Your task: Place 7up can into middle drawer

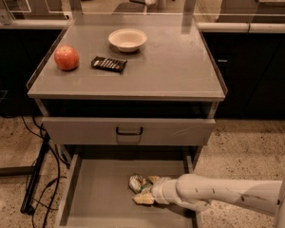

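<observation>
7up can [137, 183] at gripper [145, 190] (middle drawer [99, 194])

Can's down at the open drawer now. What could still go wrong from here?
1. The hand has let go of the dented 7up can low in the middle drawer; released on its side, it might roll.
2. The arm crosses the drawer's right wall and could snag it when pulling out.
</observation>
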`<state>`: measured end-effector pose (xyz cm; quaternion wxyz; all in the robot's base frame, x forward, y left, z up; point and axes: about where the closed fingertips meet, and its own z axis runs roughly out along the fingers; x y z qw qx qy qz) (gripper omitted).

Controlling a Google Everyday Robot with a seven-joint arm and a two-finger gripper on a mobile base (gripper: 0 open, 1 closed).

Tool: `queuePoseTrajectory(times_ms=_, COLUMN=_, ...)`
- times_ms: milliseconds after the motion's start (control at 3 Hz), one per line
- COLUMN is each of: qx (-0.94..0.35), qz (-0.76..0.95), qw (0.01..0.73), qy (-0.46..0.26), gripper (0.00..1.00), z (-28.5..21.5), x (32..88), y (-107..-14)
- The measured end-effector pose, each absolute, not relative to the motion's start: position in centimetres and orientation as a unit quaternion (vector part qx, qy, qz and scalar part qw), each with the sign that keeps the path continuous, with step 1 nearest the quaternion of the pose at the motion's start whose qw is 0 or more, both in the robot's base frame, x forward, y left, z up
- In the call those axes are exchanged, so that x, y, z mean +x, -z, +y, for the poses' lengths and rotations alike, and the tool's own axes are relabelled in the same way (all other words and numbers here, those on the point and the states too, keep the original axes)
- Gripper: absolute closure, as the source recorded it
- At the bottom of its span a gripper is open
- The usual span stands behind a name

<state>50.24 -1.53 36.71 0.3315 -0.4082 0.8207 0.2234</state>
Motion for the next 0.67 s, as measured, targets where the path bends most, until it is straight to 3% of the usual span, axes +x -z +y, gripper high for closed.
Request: queuePoseTrajectory(times_ms=667, qx=-0.408, qz=0.821, qw=0.331, qy=-0.223, gripper=0.0, z=-1.52, x=50.23, y=-36.71)
